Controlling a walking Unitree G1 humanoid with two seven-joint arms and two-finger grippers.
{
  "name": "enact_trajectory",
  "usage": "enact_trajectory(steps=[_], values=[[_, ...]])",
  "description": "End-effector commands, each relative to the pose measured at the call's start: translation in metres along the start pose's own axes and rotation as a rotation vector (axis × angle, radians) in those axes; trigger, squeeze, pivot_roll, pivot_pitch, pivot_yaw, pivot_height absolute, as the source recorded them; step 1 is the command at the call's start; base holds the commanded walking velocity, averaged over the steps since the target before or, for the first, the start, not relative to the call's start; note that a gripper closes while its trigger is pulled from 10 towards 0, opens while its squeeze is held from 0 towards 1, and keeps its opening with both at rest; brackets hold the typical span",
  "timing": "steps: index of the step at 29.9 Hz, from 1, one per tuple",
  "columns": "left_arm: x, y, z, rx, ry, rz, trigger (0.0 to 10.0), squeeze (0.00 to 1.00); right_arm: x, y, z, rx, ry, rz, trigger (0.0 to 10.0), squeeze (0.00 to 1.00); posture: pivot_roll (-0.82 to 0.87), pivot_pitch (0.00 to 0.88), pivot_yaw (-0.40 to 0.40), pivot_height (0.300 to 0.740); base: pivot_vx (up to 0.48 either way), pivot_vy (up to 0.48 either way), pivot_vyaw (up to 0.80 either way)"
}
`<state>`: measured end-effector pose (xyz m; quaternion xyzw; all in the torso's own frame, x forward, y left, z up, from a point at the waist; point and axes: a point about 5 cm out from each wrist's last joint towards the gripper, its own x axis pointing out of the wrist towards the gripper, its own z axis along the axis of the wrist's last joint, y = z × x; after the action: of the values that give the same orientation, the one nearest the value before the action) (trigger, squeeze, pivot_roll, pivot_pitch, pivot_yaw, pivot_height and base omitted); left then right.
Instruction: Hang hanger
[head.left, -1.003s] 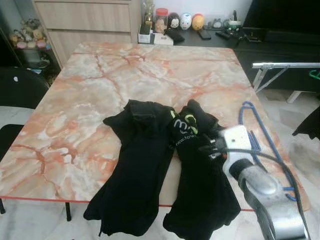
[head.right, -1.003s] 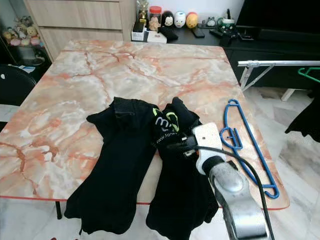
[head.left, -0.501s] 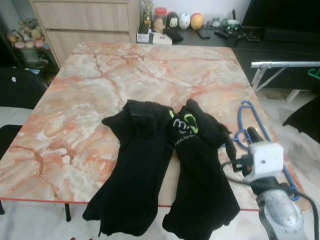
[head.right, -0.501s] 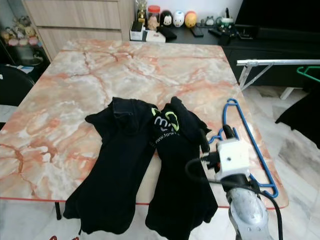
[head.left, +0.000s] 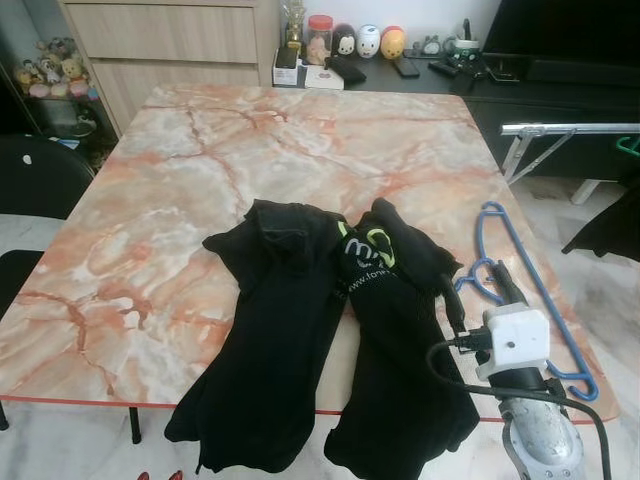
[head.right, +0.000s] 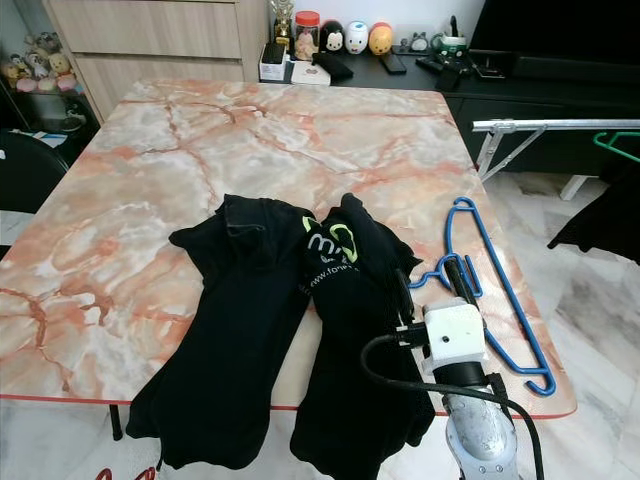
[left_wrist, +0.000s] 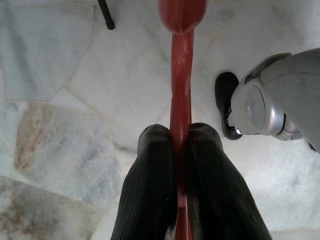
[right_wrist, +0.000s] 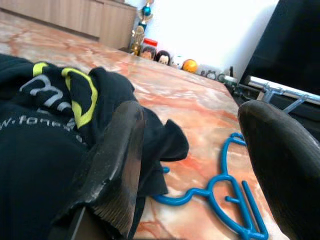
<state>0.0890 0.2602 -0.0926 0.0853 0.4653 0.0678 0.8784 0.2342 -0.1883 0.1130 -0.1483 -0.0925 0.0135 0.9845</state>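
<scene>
Marbled orange-veined counter (head.left: 200, 170), glossy; black garment (head.left: 330, 330) crumpled, draped over near edge; thin blue plastic hanger (head.right: 490, 290) flat beside it; right gripper (head.right: 432, 285) jaws spread between them; left gripper (left_wrist: 175, 150) jaws clamped on red hanger (left_wrist: 181, 75) above tiled floor (left_wrist: 75, 90).

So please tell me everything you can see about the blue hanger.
The blue hanger is thin, plastic-looking, with a hook and small inner clips. It lies flat on the marble table near its right edge, beside the black garment, which covers one tip. The open right gripper hovers by it, not touching.
</scene>
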Motion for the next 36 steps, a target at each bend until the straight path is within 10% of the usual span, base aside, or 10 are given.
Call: enact_trajectory(steps=[1, 36], values=[[-0.003, 0.001, -0.006, 0.014, 0.016, -0.003, 10.0, 0.0, -0.001, -0.002, -0.001, 0.004, -0.006, -0.018, 10.0, 0.0, 0.01, 0.053, -0.03, 0.74, -0.292, 0.0, 0.0], [-0.002, 0.0, -0.003, -0.015, -0.013, 0.003, 10.0, 0.0, 0.017, -0.001, -0.013, -0.009, 0.025, 0.024, 10.0, 0.0, 0.01, 0.107, -0.045, 0.74, -0.36, 0.0, 0.0]])
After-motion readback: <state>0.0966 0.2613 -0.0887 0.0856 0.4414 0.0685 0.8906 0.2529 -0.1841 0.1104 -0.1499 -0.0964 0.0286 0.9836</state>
